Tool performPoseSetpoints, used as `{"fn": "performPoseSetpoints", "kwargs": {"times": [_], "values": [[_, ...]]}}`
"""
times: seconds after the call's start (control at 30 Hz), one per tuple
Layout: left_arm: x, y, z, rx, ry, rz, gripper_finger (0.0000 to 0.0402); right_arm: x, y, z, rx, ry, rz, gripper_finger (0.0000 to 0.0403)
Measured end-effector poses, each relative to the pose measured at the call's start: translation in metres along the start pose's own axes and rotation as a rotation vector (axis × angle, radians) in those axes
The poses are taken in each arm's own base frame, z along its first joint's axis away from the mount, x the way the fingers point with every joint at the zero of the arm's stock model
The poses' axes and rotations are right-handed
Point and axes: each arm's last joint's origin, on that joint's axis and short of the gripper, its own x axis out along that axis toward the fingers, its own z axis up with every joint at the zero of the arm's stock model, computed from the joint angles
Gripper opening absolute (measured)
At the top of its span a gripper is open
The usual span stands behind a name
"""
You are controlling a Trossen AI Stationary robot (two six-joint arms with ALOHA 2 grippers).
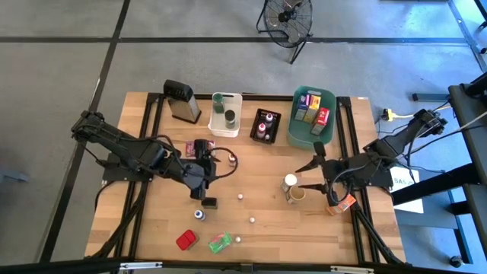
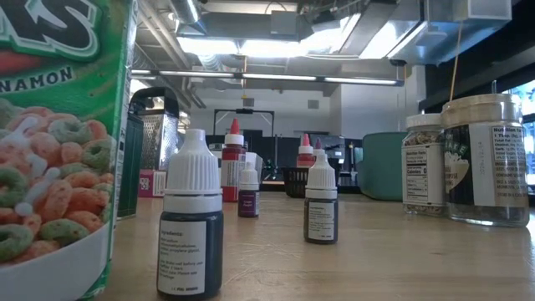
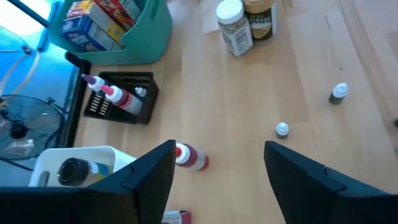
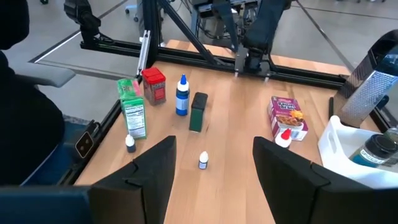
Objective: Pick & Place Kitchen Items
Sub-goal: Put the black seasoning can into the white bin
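Near the desk's middle, the left hand (image 1: 204,169) hovers wide and empty over a red-capped bottle (image 3: 189,157), so it should descend squarely astride it; right hand (image 1: 318,168) waits open.

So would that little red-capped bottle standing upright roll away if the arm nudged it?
Probably not. The bottle stands upright on smooth wood and looks round, so a sideways nudge would likely slide it or tip it over. It seems small and light. The open left gripper hovers over it.
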Motion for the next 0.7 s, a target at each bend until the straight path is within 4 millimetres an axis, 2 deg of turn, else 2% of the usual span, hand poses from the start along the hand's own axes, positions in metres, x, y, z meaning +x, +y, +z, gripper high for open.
{"fn": "performPoseSetpoints", "kwargs": {"times": [0.33, 0.5, 0.7], "values": [[0.005, 0.009, -0.001, -0.021, 0.031, -0.021, 0.031, 0.009, 0.004, -0.003, -0.015, 0.035, -0.004, 0.0215], [0.003, 0.005, -0.007, -0.035, 0.081, -0.043, 0.0311, 0.017, 0.007, -0.006, -0.013, 0.063, -0.007, 0.0215], [-0.002, -0.007, -0.012, -0.095, 0.135, -0.185, 0.0312, 0.031, 0.012, -0.011, -0.031, 0.11, -0.013, 0.0215]]}}
